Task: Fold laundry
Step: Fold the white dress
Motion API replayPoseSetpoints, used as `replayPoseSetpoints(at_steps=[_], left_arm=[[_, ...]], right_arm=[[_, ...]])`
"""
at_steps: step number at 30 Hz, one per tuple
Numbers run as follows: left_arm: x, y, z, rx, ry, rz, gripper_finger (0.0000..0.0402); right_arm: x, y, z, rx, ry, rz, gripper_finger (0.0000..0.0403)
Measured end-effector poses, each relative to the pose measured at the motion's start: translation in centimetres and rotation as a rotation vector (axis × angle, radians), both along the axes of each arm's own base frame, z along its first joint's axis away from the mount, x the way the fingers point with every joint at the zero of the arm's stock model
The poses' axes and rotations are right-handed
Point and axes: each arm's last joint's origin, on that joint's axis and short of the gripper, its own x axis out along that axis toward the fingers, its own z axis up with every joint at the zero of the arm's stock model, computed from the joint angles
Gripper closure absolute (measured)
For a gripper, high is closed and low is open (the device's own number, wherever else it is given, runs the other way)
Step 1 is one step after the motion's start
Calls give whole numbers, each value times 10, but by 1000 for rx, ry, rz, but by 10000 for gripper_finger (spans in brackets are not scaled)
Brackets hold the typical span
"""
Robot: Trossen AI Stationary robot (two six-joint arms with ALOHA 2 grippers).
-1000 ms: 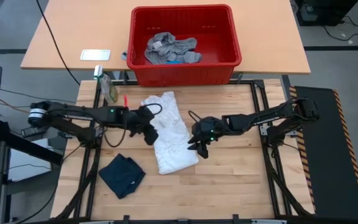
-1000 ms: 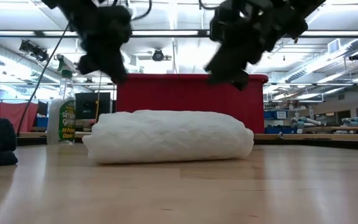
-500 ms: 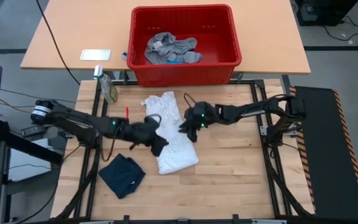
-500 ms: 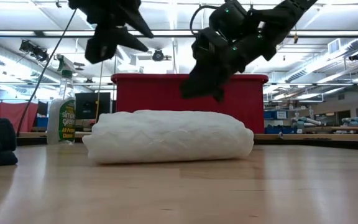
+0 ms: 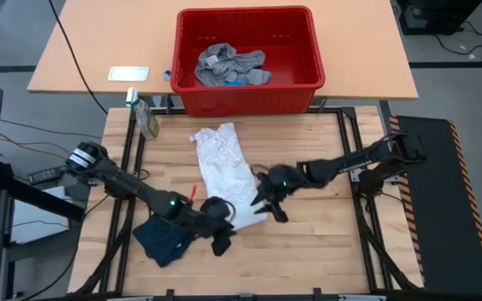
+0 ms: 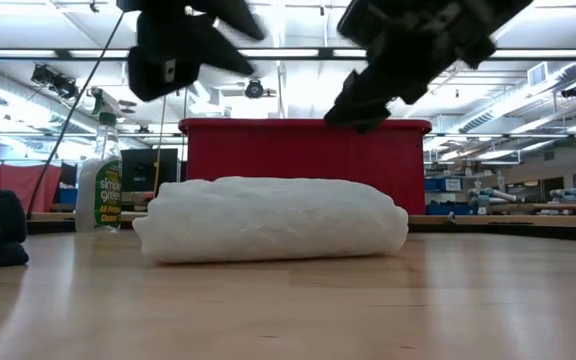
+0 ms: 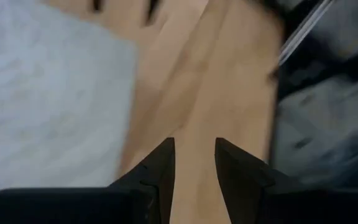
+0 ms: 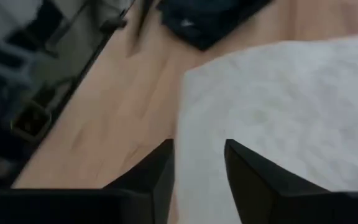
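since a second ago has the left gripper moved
Yes. In the high view the left gripper has moved away from the red basket, toward the table's near edge, beside the white garment's near end.

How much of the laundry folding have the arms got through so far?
One dark navy garment lies folded at the table's near left. The white garment lies lengthwise mid-table, seemingly partly folded; the left tool and right tool hover open at its near end, holding nothing. Grey garments and something blue wait in the red basket.

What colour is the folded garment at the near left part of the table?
Dark navy. The folded garment shows best in the high view.
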Motion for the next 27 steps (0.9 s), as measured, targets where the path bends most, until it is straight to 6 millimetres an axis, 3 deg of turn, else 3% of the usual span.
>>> replayPoseSetpoints(at_steps=[7,12,15,21,24,27], left_arm=[[22,-15,-21,256,246,-104,253],[28,-18,-55,322,356,-130,186],[30,-19,-65,336,382,-132,143],[27,-15,-83,415,478,-81,113],[29,-14,-89,413,482,-54,133],[31,-15,-92,410,472,-39,180]], right_arm=[[-9,36,-6,-298,-16,9,158],[-11,54,-21,-386,20,49,87],[-12,63,-38,-468,69,30,67],[-4,63,-74,-554,155,-74,82],[-1,61,-85,-490,202,-123,116],[-1,62,-88,-401,235,-170,178]])
